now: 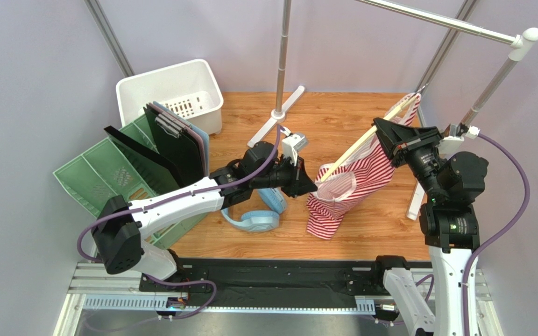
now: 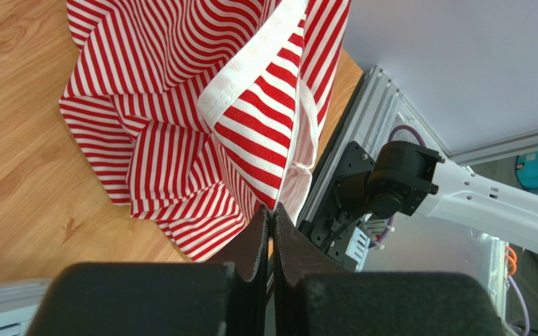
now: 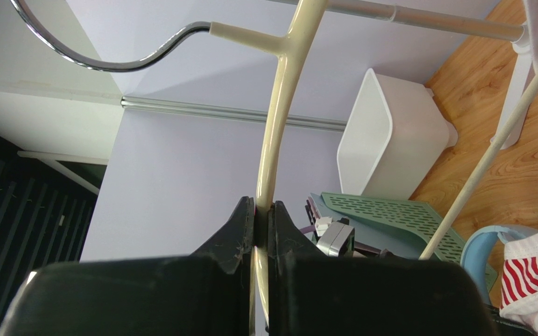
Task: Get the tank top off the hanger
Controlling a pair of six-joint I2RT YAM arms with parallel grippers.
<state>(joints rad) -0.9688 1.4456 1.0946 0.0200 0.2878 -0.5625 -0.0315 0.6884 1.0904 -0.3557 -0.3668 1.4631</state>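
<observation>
- The right gripper is clamped on the cream hanger, holding it tilted above the table.
- The left gripper is pinched tight on an edge of the red-and-white striped tank top.
- The tank top drapes from the hanger, its hem bunched on the table.

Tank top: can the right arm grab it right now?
Probably not. The right gripper is shut on the hanger, so its fingers are busy. The tank top hangs close beside it, though, and the left gripper is pinching its edge.
</observation>
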